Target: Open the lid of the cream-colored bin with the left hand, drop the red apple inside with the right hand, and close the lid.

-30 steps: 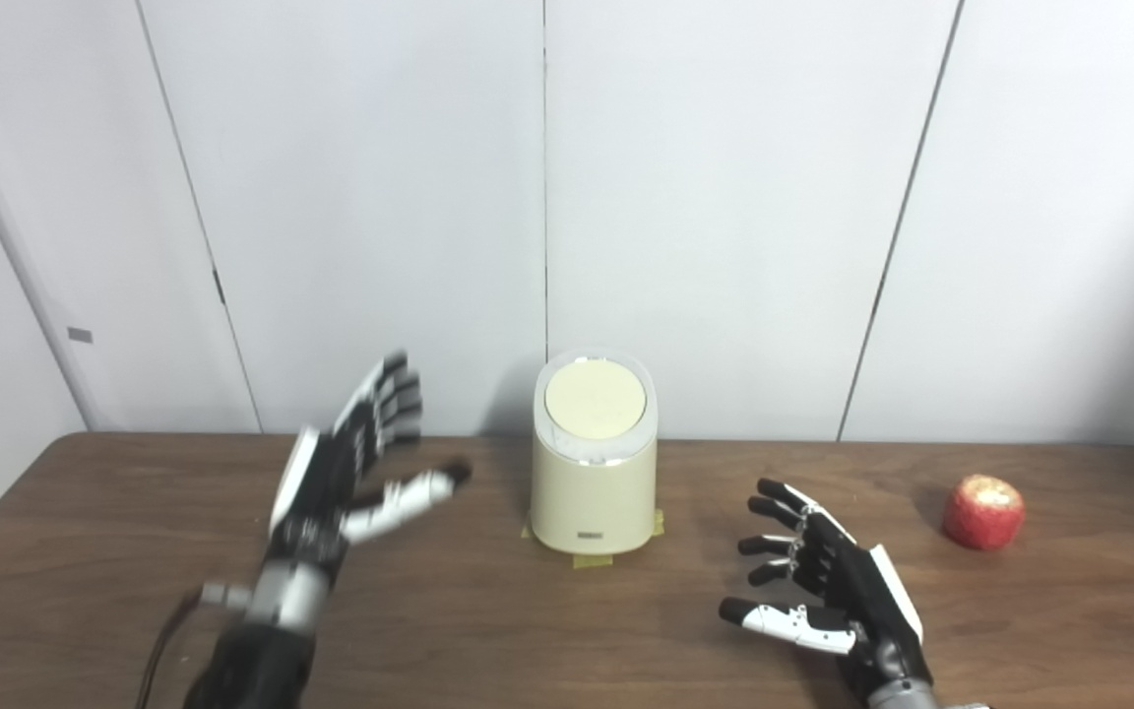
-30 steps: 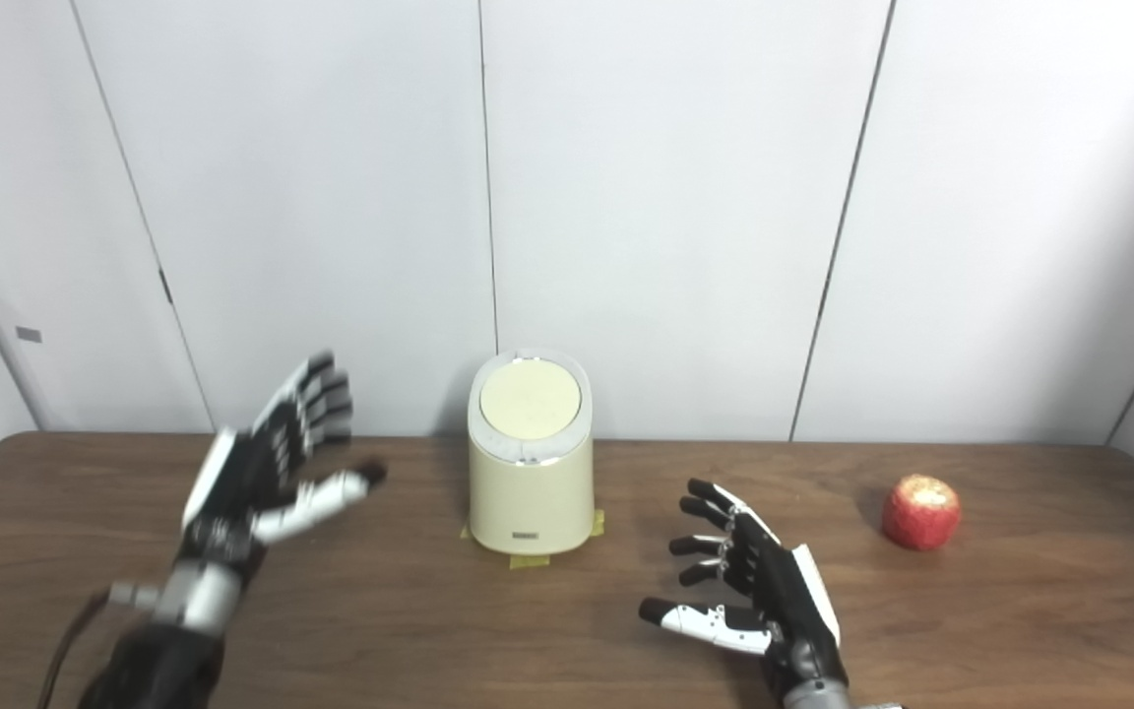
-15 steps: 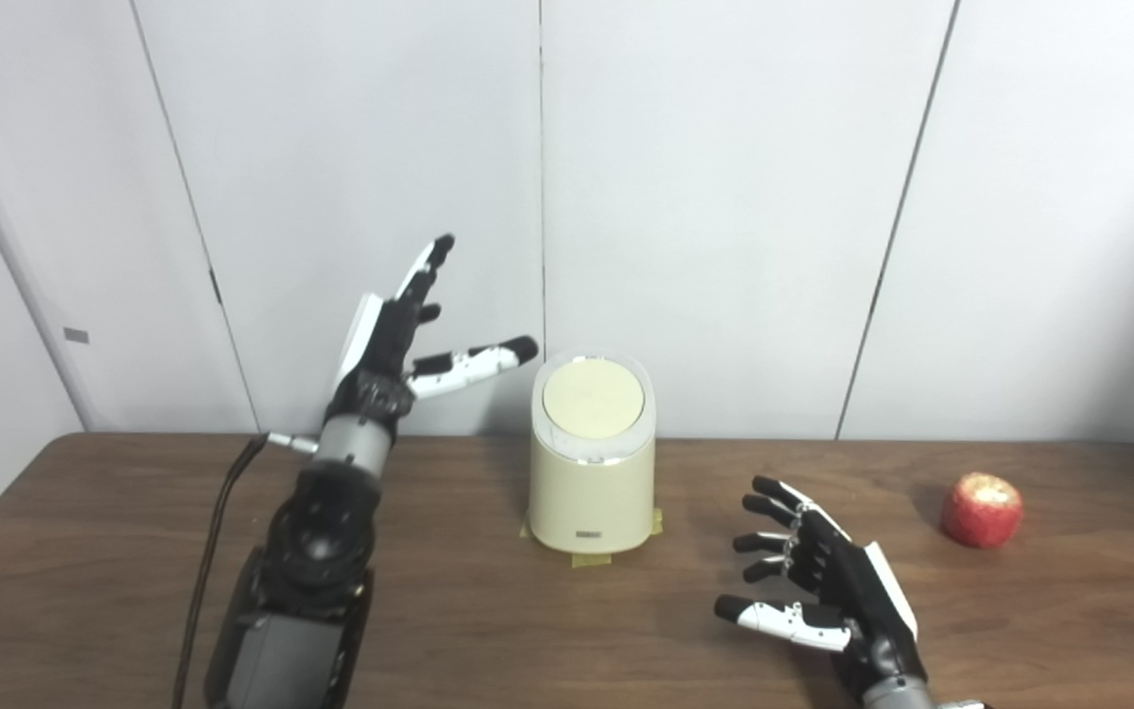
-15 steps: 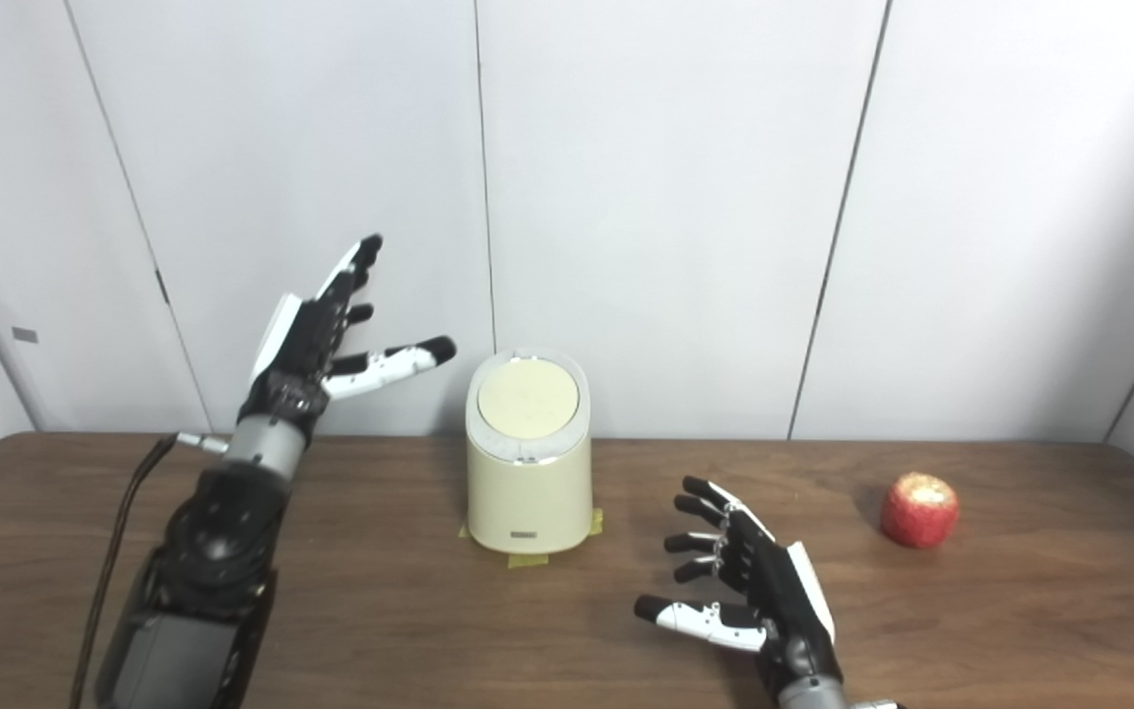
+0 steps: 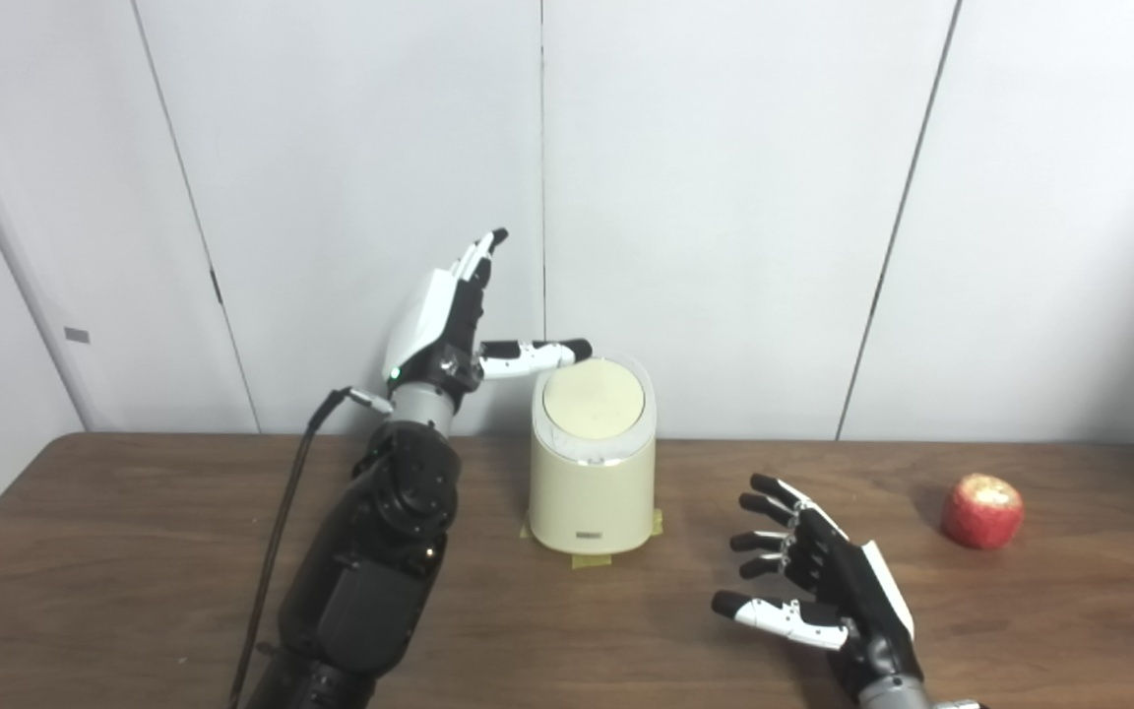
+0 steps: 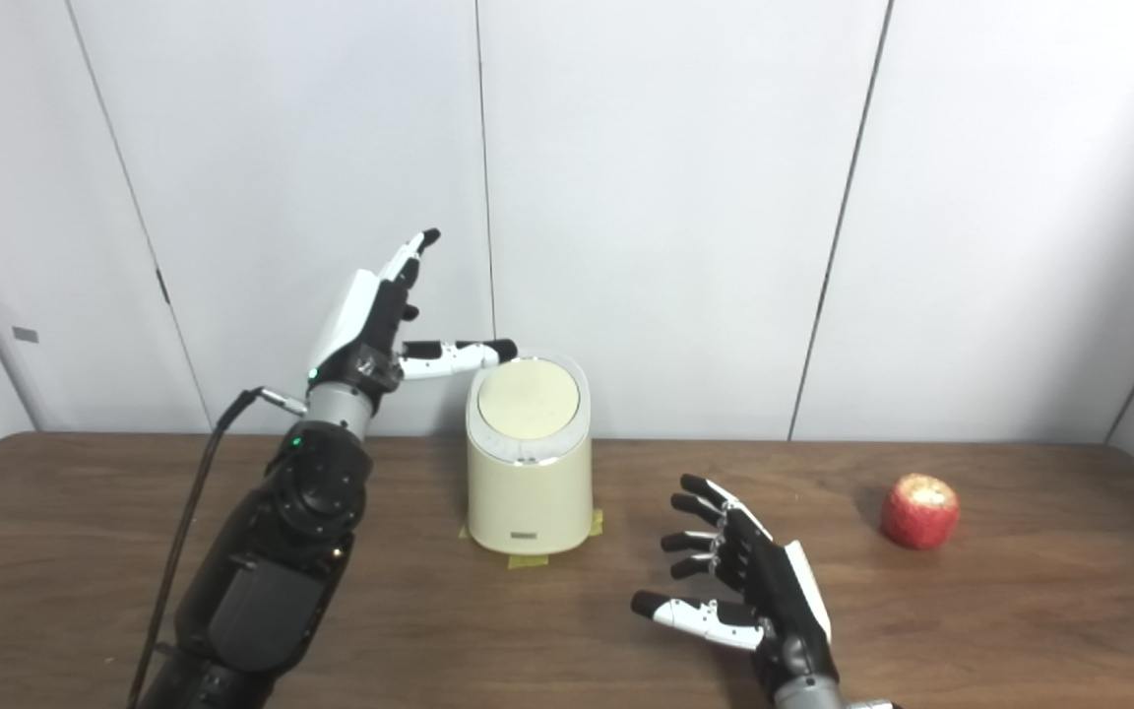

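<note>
The cream-colored bin point(image 5: 592, 483) stands at the back middle of the brown table, its round lid point(image 5: 594, 399) closed and tilted toward me. My left hand point(image 5: 449, 325) is raised and open just left of the bin's top, fingers pointing up, its thumb stretched out level over the lid's back left rim. The red apple point(image 5: 982, 510) lies on the table at the far right. My right hand point(image 5: 813, 581) hovers open low over the table, between bin and apple, fingers spread and holding nothing.
The wooden table point(image 5: 134, 591) ends at a white panelled wall point(image 5: 724, 197) right behind the bin. Yellow tape point(image 5: 591, 560) marks the bin's base. A black cable point(image 5: 277, 551) hangs along my left arm.
My left hand has risen from low over the table and swung right, ending beside the bin's top with its thumb over the lid's rim. The right hand has barely moved.
</note>
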Available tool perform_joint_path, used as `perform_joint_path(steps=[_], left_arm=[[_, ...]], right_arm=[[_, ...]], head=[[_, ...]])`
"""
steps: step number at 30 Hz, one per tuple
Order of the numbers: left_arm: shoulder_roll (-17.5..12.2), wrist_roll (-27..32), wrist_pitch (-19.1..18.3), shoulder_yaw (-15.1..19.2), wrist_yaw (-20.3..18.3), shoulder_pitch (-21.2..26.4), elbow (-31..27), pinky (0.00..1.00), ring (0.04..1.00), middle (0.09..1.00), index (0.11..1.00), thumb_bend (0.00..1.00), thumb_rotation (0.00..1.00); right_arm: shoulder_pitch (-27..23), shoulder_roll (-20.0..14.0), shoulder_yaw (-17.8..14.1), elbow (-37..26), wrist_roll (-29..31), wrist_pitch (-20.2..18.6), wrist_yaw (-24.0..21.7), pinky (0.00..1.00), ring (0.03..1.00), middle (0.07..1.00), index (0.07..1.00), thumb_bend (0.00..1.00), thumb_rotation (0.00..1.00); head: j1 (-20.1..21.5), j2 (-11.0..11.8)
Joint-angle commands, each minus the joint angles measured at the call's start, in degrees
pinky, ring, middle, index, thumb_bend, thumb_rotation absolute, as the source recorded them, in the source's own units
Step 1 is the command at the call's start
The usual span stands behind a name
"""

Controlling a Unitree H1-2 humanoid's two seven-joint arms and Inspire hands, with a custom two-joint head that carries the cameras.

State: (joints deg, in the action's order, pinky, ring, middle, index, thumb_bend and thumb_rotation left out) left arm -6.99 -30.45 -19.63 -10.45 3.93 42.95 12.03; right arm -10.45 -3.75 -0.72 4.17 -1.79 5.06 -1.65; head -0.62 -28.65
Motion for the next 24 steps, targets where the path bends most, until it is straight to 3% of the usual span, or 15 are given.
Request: perform_joint_path(steps=[1, 12, 24], left_arm=[[0.11, -1.19, 0.43, -0.29, 1.17, 4.29, 0.17, 0.79, 1.0, 1.0, 1.0, 0.97, 0.35], [0.12, -1.46, 2.12, -1.28, 1.96, 4.09, 3.98, 0.81, 1.0, 1.0, 1.0, 1.0, 0.33], [0.74, -2.75, 1.48, -2.78, 3.55, 3.27, 7.21, 0.8, 1.0, 1.0, 1.0, 0.98, 0.31]], right_arm=[[-2.21, 0.19, -0.27, -1.95, 0.33, 2.12, 0.49, 0.53, 0.642, 0.8, 0.834, 0.82, 0.15], [-2.09, 0.67, 0.0, -2.4, -0.19, 2.31, 0.81, 0.51, 0.633, 0.795, 0.83, 0.81, 0.15], [-1.57, 1.49, 0.38, -4.2, -0.6, 1.34, 1.24, 0.51, 0.63, 0.797, 0.823, 0.8, 0.14]], head=[[-0.02, -0.05], [0.52, -0.21], [1.51, -0.49]])
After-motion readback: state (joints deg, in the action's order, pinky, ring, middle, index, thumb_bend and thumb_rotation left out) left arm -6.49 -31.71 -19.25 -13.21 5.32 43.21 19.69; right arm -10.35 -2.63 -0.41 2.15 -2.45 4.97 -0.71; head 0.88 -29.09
